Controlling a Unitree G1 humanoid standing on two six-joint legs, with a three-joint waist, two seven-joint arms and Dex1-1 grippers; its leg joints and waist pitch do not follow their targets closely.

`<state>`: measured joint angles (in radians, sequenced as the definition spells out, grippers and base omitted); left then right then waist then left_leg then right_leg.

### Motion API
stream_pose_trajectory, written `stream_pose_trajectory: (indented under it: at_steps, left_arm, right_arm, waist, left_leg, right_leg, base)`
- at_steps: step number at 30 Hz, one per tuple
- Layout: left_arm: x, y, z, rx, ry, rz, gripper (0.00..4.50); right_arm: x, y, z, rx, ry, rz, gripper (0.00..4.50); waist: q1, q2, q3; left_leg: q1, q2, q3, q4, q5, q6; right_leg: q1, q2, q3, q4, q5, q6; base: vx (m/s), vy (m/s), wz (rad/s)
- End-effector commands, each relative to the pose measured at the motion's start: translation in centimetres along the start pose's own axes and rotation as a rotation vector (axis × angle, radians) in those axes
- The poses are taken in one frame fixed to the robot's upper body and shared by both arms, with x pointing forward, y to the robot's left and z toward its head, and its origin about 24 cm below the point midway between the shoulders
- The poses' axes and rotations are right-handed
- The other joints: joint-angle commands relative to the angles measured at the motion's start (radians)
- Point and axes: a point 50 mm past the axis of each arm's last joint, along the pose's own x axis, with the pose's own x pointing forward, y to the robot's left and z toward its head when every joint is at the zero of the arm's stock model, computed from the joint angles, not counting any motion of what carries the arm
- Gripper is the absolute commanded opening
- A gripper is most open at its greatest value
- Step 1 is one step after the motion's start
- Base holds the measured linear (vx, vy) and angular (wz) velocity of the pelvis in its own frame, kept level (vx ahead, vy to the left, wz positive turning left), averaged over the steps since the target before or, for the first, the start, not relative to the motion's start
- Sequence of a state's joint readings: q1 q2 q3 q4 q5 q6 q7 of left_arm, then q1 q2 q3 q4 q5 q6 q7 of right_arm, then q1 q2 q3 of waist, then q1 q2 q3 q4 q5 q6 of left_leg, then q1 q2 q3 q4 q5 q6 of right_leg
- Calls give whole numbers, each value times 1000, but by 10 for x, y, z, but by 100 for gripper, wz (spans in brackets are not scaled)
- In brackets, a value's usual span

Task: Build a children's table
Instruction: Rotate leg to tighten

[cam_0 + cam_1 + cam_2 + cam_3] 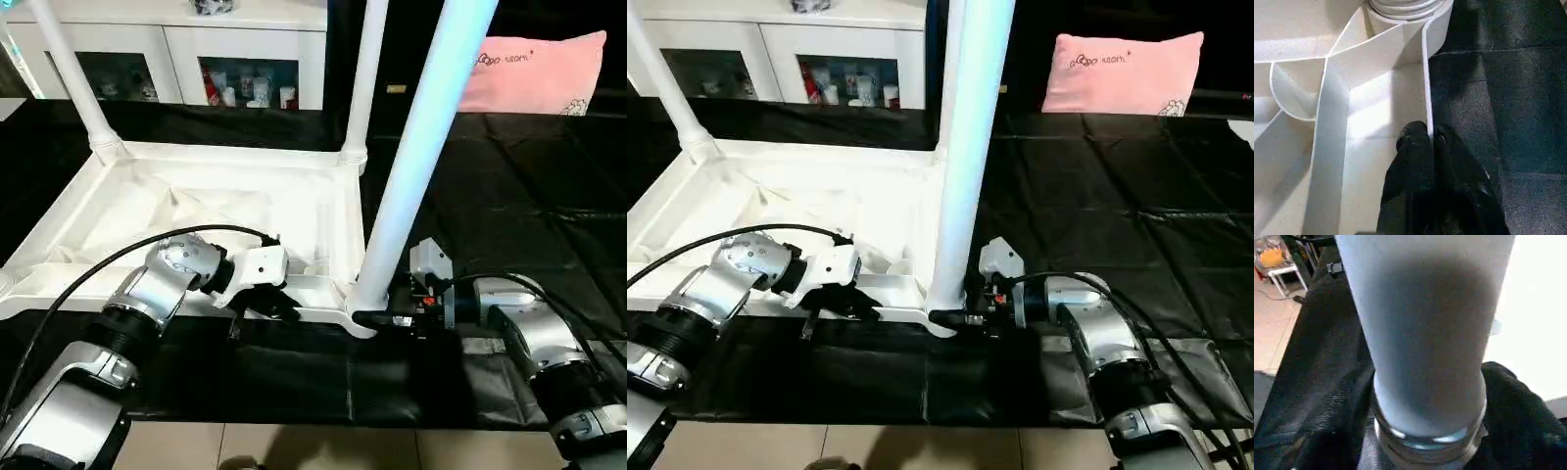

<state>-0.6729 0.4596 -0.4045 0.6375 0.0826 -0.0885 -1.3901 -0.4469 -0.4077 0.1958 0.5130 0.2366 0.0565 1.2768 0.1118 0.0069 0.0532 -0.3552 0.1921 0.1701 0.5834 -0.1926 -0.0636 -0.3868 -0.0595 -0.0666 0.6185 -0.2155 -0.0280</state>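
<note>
**Both grippers at the upturned table's near edge**

The children's table (pixel 196 206) lies upside down on the black sheet (pixel 509 196), legs pointing up. The left gripper (pixel 1431 139) is clamped on its near rim. The right gripper (pixel 377 318) straddles the near corner leg (pixel 416 147) at its base, fingers spread around it.

It looks like a room in a home, perhaps a living room or playroom: a white cabinet (pixel 176 44) with glass doors holds small toys and trinkets, a pink pillow (pixel 534 70) lies behind, and a black sheet (pixel 509 166) covers the work table.
</note>
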Motion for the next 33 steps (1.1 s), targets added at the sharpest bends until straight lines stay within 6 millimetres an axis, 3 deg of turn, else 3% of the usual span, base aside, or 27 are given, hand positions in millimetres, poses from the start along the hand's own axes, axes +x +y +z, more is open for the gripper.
stream_pose_trajectory:
  at_steps: [1,10,13,15,17,19,23,25,26,28,31,33]
  left_arm:
    - [8,-7,-1,37,55,-102,0]
    - [11,-3,-1,-67,-3,-40,0]
    - [11,-1,0,-89,-21,-21,0]
    - [13,8,3,-163,-64,79,0]
    - [19,21,12,-277,-109,235,0]
    - [21,23,13,-297,-114,262,0]
    - [38,30,27,-387,-156,355,0]
    - [47,33,32,-412,-157,398,0]
    - [52,34,35,-428,-155,420,0]
    - [57,37,39,-444,-153,453,0]
    - [59,42,41,-453,-130,490,0]
    - [59,43,41,-451,-115,508,0]
  right_arm:
    - [-2,-1,1,5,12,20,293]
    - [1,7,-8,63,-12,29,279]
    - [2,8,-9,76,-17,25,278]
    - [10,9,-15,121,-12,-62,277]
    - [31,9,-25,192,12,-209,277]
    - [36,9,-26,213,17,-239,277]
    - [73,0,-25,372,-37,-436,277]
    - [88,-4,-24,432,-22,-523,277]
    - [95,-6,-23,469,-15,-561,277]
    - [102,-9,-21,463,21,-609,277]
    - [107,-14,-15,451,12,-662,277]
    - [106,-15,-13,446,-2,-675,277]
  waist:
    - [-2,0,-72]
    - [-2,10,-70]
    - [1,7,-69]
    - [0,7,-66]
    - [-4,7,-58]
    - [-13,5,-52]
    - [-38,7,-44]
    - [-52,6,-44]
    - [-53,2,-44]
    - [-55,8,-46]
    - [-57,5,-48]
    - [-55,8,-50]
  left_leg:
    - [2,45,-7,-51,-69,79]
    - [5,45,-7,-53,-101,59]
    - [4,45,-8,-54,-111,58]
    - [5,46,-8,-55,-114,50]
    - [10,44,-10,-62,-165,25]
    - [15,38,-13,-69,-230,-8]
    - [11,38,-23,-78,-291,-31]
    - [18,34,-25,-77,-311,-33]
    - [21,32,-23,-76,-314,-29]
    - [23,34,-21,-75,-300,-21]
    - [23,36,-21,-78,-301,-22]
    - [21,37,-19,-78,-280,-14]
  right_leg:
    - [57,-85,50,-51,68,-268]
    - [56,-84,51,-53,45,-272]
    - [57,-85,50,-56,21,-270]
    - [54,-86,52,-59,-1,-265]
    - [51,-89,51,-72,-108,-249]
    - [50,-93,51,-92,-306,-199]
    - [46,-97,49,-102,-443,-158]
    - [39,-95,49,-111,-478,-140]
    - [38,-93,49,-115,-486,-135]
    - [36,-92,53,-113,-445,-146]
    - [37,-90,53,-110,-399,-156]
    - [40,-89,56,-103,-312,-175]
  base:
    - [0,0,0]
    - [0,0,0]
    - [0,0,0]
    - [0,0,0]
    - [0,0,0]
    - [-27,2,-2]
    - [-14,1,-1]
    - [0,0,0]
    - [0,0,0]
    - [0,0,0]
    - [0,0,0]
    - [0,0,0]
